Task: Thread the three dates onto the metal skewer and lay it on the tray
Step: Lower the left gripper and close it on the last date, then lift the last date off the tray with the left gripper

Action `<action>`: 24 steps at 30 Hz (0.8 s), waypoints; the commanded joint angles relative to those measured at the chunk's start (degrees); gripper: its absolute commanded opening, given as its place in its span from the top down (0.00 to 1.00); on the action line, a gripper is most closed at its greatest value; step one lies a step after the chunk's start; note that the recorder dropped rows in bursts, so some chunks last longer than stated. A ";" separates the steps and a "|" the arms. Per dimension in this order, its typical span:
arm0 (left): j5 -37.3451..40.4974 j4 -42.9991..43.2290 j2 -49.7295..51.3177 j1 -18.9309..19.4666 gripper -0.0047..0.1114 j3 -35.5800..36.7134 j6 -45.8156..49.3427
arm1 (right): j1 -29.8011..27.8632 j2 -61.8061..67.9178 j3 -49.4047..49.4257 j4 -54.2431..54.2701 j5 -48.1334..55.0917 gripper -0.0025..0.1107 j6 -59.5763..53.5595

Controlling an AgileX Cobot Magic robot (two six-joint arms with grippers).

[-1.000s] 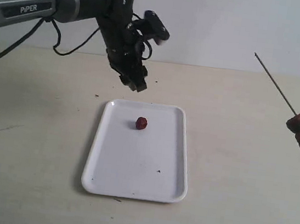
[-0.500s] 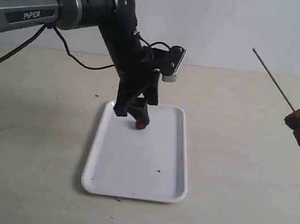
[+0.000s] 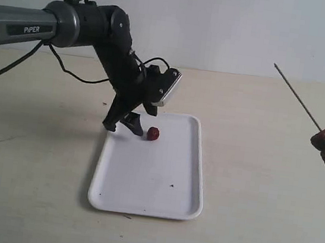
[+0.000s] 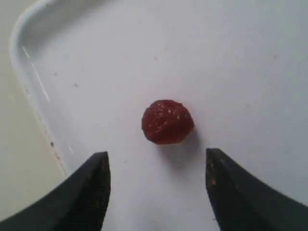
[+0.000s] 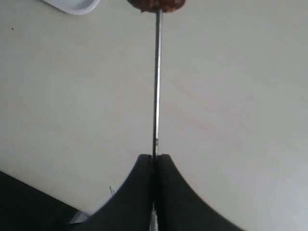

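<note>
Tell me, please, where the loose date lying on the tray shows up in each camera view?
Exterior view: the loose date lies on the far half of the tray, left of centre.
Left wrist view: mid-frame, just ahead of the open left gripper.
Right wrist view: not in it; only the skewered dates show at the frame edge.
Shared landmark: the white tray's rim, a corner in the right wrist view.
</note>
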 commanded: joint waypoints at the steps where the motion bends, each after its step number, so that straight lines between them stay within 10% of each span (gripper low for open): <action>1: -0.74 -5.07 0.37 0.12 0.46 0.30 2.14 | 0.08 -0.32 -0.27 0.05 -0.05 0.98 -0.37; 24: -0.73 -6.87 2.76 0.01 0.46 0.30 5.71 | 0.08 -0.32 -0.27 -0.06 -0.05 0.98 -0.06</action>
